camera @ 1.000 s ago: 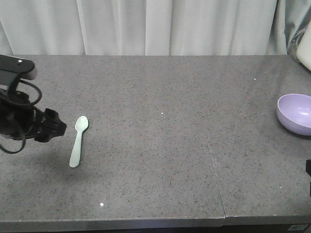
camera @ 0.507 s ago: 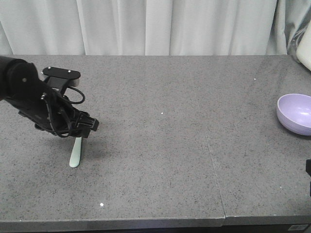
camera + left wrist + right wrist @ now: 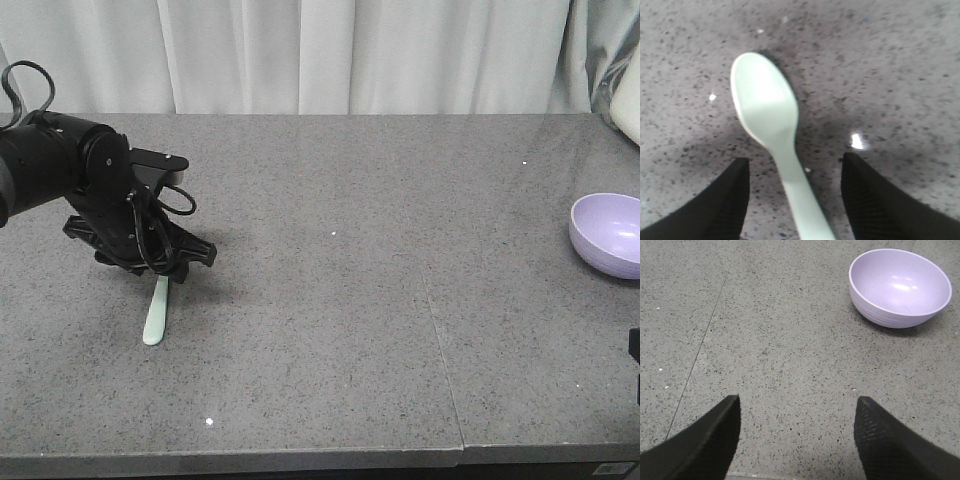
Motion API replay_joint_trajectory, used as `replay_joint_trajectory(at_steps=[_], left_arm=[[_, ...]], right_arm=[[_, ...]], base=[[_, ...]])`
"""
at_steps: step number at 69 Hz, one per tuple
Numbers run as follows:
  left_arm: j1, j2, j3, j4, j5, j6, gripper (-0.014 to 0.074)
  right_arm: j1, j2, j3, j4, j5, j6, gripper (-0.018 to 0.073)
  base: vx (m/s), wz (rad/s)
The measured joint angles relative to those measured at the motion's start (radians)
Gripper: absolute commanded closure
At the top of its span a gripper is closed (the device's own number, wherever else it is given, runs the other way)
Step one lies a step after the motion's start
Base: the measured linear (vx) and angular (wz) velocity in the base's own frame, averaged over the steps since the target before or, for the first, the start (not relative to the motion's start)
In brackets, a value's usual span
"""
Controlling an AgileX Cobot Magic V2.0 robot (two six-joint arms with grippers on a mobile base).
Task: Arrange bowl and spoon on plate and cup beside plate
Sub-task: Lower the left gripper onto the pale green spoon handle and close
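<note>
The pale mint-green spoon (image 3: 155,315) lies flat on the grey stone table at the left, scoop pointing away. My left gripper (image 3: 176,266) hangs low over its scoop end and hides the scoop in the front view. In the left wrist view the left gripper (image 3: 795,159) is open, its jaws standing either side of the spoon (image 3: 767,105) neck without touching it. The lavender bowl (image 3: 607,235) sits upright at the far right edge. My right gripper (image 3: 797,398) is open over bare table, with the bowl (image 3: 900,287) ahead and to the right. Plate and cup are out of view.
A seam (image 3: 440,340) runs front to back through the tabletop right of centre. A white curtain (image 3: 300,55) hangs behind the table. A pale object (image 3: 626,105) shows at the far right edge, behind the bowl.
My left arm has swung in from the left edge and come down over the spoon's scoop end. Spoon, bowl and right arm have not moved.
</note>
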Motion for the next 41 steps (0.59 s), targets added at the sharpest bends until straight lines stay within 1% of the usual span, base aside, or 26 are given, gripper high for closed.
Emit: replay_joint_trajectory(at_steps=[7, 27, 34, 41], left_arm=[[0.000, 0.014, -0.008, 0.012, 0.013, -0.007, 0.0218], [0.000, 0.046, -0.013, 0.010, 0.013, -0.011, 0.0231], [0.000, 0.049, -0.018, 0.010, 0.013, -0.011, 0.0277], [0.000, 0.051, -0.021, 0.009, 0.013, -0.011, 0.0363]], right_arm=[[0.000, 0.000, 0.000, 0.000, 0.000, 0.000, 0.0075], [0.000, 0.000, 0.000, 0.000, 0.000, 0.000, 0.0075], [0.000, 0.000, 0.000, 0.000, 0.000, 0.000, 0.0075], [0.000, 0.000, 0.000, 0.000, 0.000, 0.000, 0.0075]], base=[[0.00, 0.00], [0.00, 0.00], [0.00, 0.00], [0.00, 0.00]])
